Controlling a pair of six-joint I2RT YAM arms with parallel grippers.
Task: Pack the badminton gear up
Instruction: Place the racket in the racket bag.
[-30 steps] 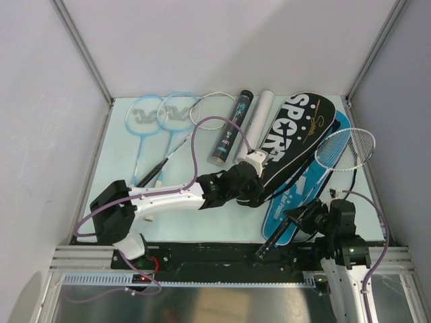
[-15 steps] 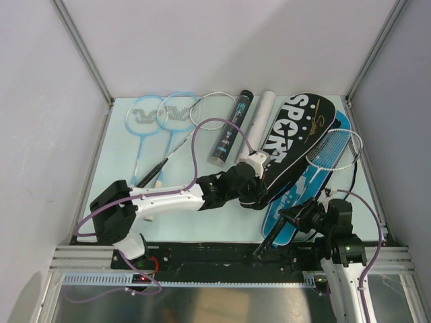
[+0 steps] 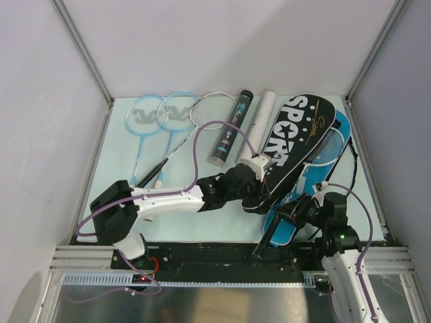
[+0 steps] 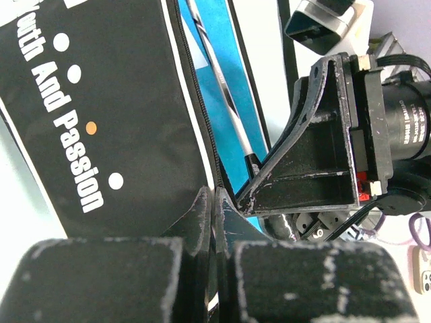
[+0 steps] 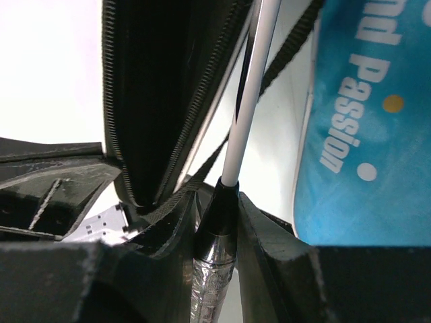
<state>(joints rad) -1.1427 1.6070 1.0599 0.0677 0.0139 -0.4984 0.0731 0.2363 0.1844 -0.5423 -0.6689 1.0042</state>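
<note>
My left gripper is shut on the zipper edge of the black "SPORT" bag and holds that edge up. My right gripper is shut on the handle of a silver-white racket. The racket's head lies at the black bag's right edge, over the blue bag, partly under the black cover. The black bag's open mouth shows just left of the shaft. No shuttlecocks are in view.
Two light-blue rackets and a second silver-white racket lie at the back left. A black tube and a white tube lie beside the black bag. Walls enclose the table.
My right gripper has moved left and forward with the racket. Its head has swung from the far right over to the black bag's open edge. The left gripper has kept its hold.
</note>
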